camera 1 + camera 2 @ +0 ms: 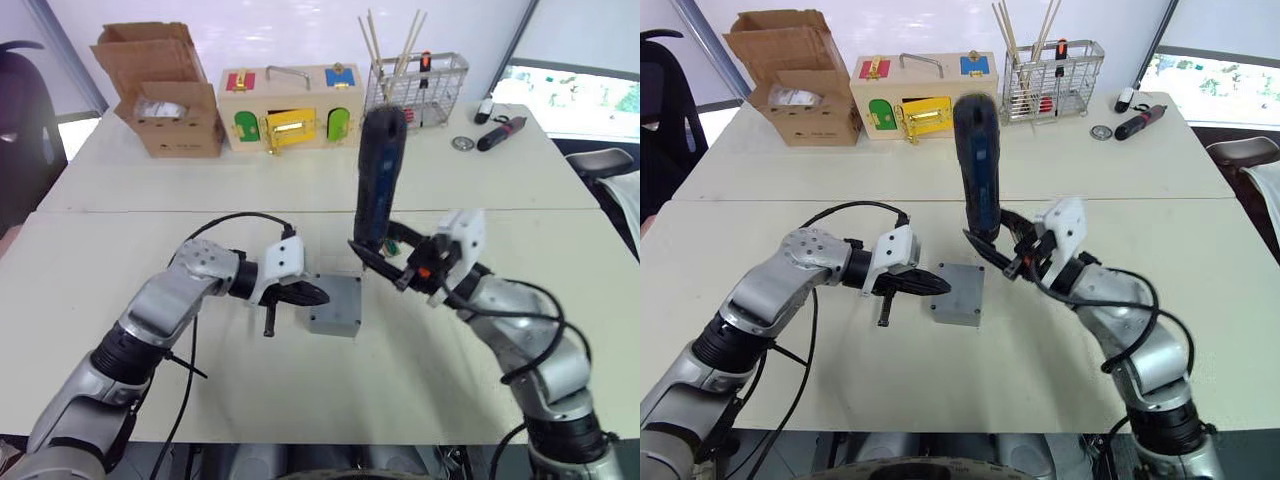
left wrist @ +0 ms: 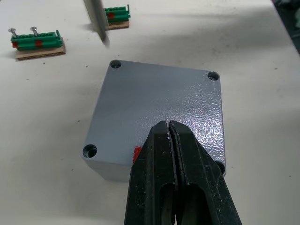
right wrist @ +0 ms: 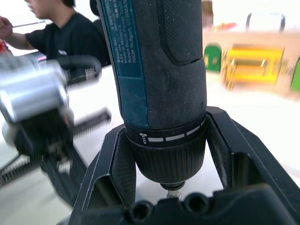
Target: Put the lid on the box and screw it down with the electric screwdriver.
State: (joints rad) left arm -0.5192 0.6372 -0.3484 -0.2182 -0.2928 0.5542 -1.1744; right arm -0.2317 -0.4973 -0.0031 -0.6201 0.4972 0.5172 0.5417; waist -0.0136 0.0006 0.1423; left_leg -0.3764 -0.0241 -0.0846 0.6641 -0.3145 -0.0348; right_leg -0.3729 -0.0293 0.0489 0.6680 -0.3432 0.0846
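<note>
The grey box (image 1: 334, 322) stands at mid-table with the lid (image 2: 154, 93) lying flat on top, its corner screw holes open and a small red mark at its left edge. My left gripper (image 1: 318, 295) is shut with nothing held, its fingertips (image 2: 161, 129) pressed on the lid's left part. Just right of the box, my right gripper (image 1: 385, 260) is shut on the electric screwdriver (image 1: 380, 170), gripping it near the chuck (image 3: 168, 154). The tool stands upright, and its bit (image 2: 96, 18) points down beyond the box's far corner.
Two green terminal blocks with screws (image 2: 37, 41) lie on the table past the box. At the back stand a cardboard box (image 1: 165, 90), a wooden latch box (image 1: 290, 110) and a wire basket (image 1: 415, 85). A maroon-bodied tool (image 1: 500, 132) lies back right. A person (image 3: 61, 33) sits beyond the table.
</note>
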